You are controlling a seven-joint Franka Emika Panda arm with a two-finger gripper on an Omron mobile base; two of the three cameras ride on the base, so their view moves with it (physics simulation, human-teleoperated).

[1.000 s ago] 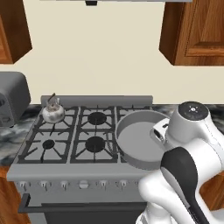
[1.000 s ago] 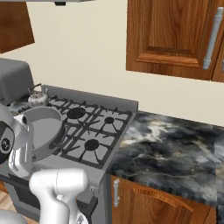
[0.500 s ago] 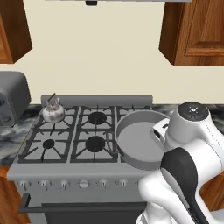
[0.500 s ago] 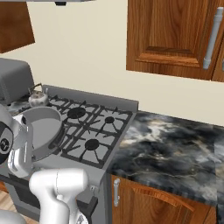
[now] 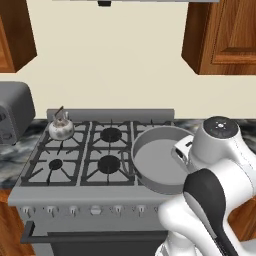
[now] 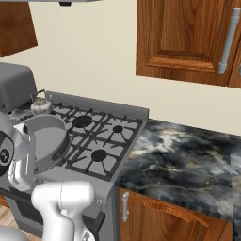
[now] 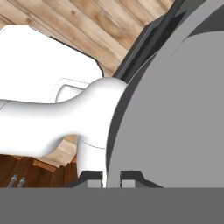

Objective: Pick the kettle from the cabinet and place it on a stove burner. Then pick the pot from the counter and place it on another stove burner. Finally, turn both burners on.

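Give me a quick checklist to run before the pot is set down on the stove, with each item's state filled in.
1. Kettle already on a burner: ok, it stands on the back left grate, upright.
2. Tool closed on the pot rim: ok, the hand view shows the rim wall between the two tips.
3. Pot over the stove, not the counter: ok, it hangs over the side away from the kettle.
4. Pot level: not ok, it looks slightly tilted in both base views.
5. Pot centred over one burner: cannot tell, the pot and the arm hide the grates below.
6. Burners lit: not ok, no flame on the uncovered burners.
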